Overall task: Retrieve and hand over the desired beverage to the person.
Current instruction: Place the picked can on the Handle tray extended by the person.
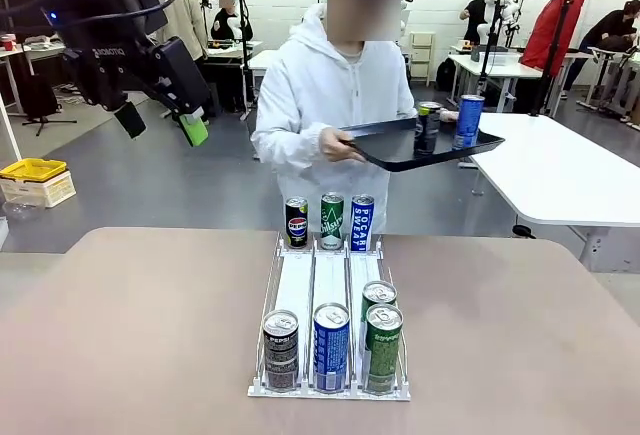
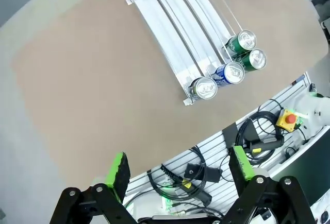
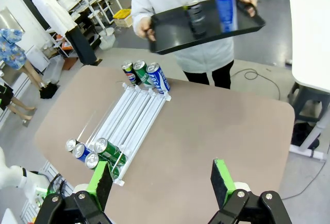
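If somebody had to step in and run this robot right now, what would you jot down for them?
Left gripper: open, empty, raised high over the near left of the table.
Right gripper: open, empty, above the table's near side.
Rack: three lanes. Far end holds a Pepsi can, a green can and a Pocari Sweat can. Near end holds a black Pepsi can, a blue can and two green cans.
Person: stands at the far side, holding a black tray with two cans already on it.
Done: a black can and a blue can picked from the rack and now on the person's tray.
Left: nothing more to grasp or hand over.
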Tool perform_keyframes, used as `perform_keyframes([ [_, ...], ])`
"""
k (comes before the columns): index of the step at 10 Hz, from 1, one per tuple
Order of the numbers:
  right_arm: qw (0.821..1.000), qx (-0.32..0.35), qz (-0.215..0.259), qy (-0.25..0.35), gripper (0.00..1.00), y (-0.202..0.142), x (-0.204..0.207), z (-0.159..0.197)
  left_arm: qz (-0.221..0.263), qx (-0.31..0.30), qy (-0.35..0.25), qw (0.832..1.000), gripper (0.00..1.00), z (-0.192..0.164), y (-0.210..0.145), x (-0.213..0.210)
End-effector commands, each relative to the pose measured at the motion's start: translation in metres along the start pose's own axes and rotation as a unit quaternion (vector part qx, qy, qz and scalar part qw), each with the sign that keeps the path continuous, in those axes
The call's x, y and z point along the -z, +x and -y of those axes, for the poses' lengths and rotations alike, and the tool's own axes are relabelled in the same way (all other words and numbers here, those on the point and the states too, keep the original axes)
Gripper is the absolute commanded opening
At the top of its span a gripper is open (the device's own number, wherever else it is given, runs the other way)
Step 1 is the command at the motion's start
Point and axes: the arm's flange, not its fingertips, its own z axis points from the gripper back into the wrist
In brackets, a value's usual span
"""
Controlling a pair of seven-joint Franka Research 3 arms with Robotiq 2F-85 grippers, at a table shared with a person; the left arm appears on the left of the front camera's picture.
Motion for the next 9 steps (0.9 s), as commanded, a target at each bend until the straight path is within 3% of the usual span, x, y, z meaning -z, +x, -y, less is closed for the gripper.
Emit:
perform_keyframes([
  [1, 1.000, 0.000, 0.005, 0.016, 1.00, 0.001, 0.003, 0.000, 0.006, 0.011, 0.002, 1.000, 1.00, -0.001, -0.003, -0.003],
  [6, 1.000, 0.000, 0.005, 0.016, 1.00, 0.001, 0.003, 0.000, 0.004, 0.003, 0.001, 1.000, 1.00, 0.003, -0.002, -0.003],
  [8, 1.000, 0.000, 0.005, 0.016, 1.00, 0.001, 0.003, 0.000, 0.061, 0.085, -0.108, 0.989, 1.00, -0.055, -0.037, -0.033],
  [9, 1.000, 0.000, 0.005, 0.016, 1.00, 0.001, 0.003, 0.000, 0.088, 0.104, -0.134, 0.982, 1.00, -0.095, -0.046, -0.046],
])
